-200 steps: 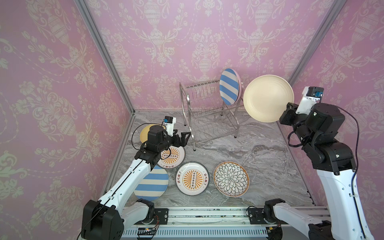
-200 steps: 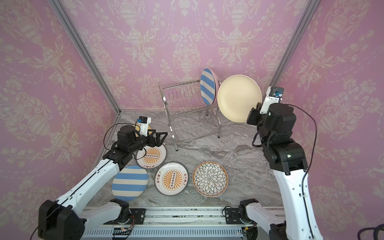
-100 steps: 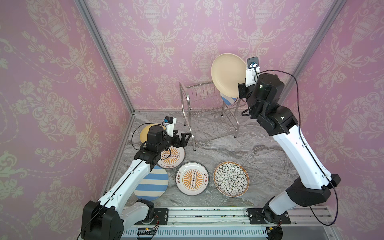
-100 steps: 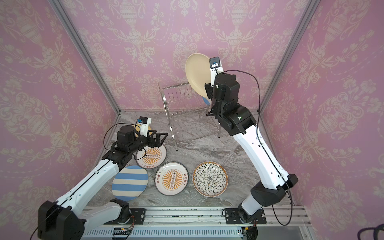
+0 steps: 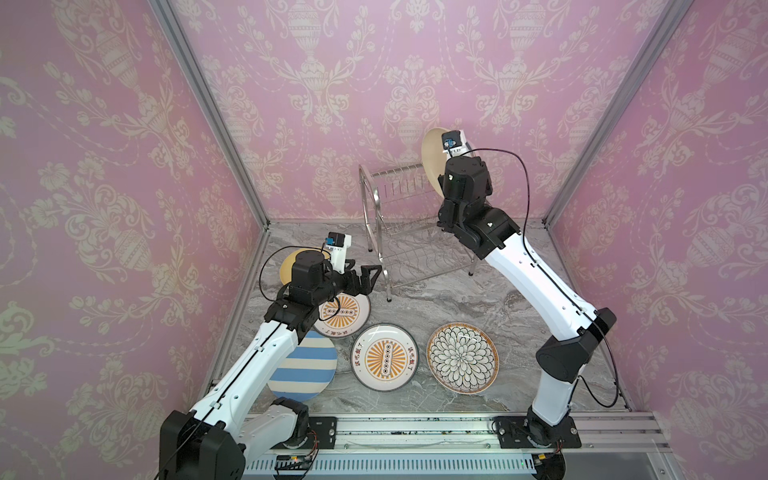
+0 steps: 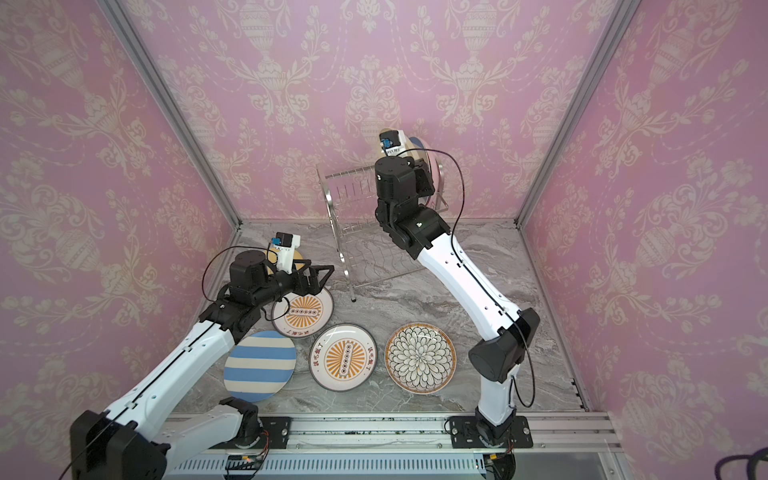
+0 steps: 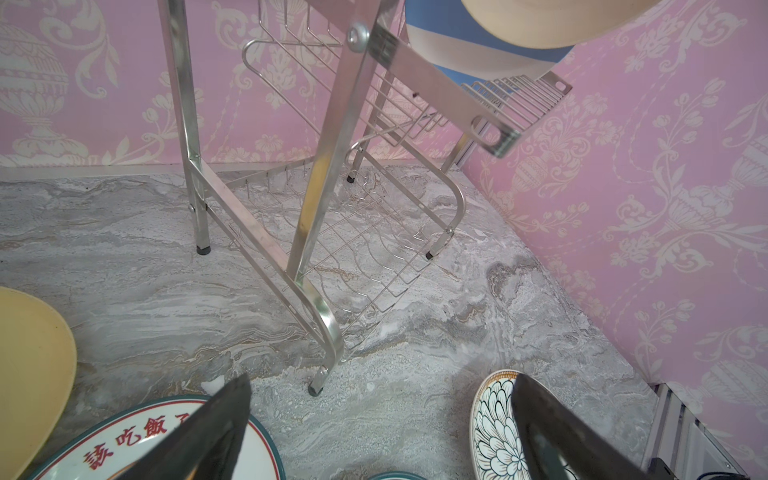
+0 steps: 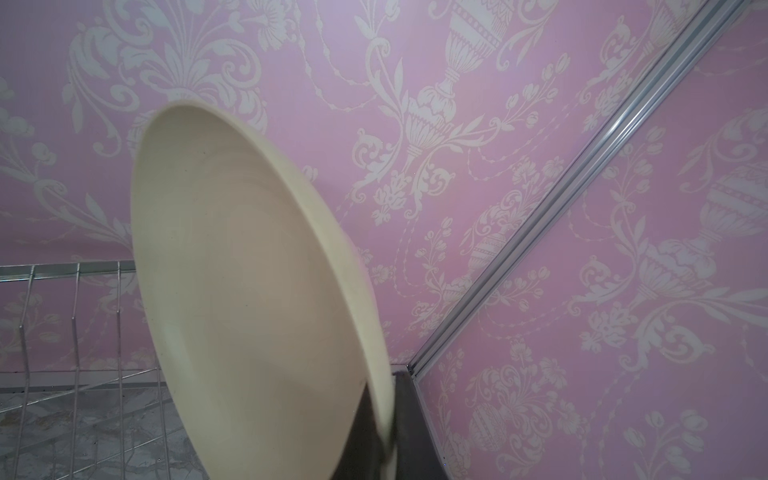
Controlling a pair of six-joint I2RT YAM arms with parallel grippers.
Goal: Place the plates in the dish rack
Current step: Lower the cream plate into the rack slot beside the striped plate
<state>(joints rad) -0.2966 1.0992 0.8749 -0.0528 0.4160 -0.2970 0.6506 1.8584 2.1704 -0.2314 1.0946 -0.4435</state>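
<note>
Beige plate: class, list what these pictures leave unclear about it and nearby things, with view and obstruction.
Beige plate, lower rim and slot in the dish rack: both top views, behind the right arm; right wrist view, cut by the edge.
Right claw: right wrist view, only dark slivers at the edge.
Racked striped plate: left wrist view, cut by edge and beige plate.

Both arms, the left arm (image 5: 257, 365) and the right arm (image 5: 536, 282), have glossy white shells on the long links and matte black housings at every joint. Dark seams and small round holes run along the white. Just behind the left gripper (image 7: 382, 432) sits a chunky black motor block carrying a white camera mount (image 5: 338, 248) with a blue-faced module. A thin black cable (image 5: 525, 174) loops back from behind the right gripper. The left gripper's fingers (image 7: 216, 428) are black wedges, braced by open triangles.
</note>
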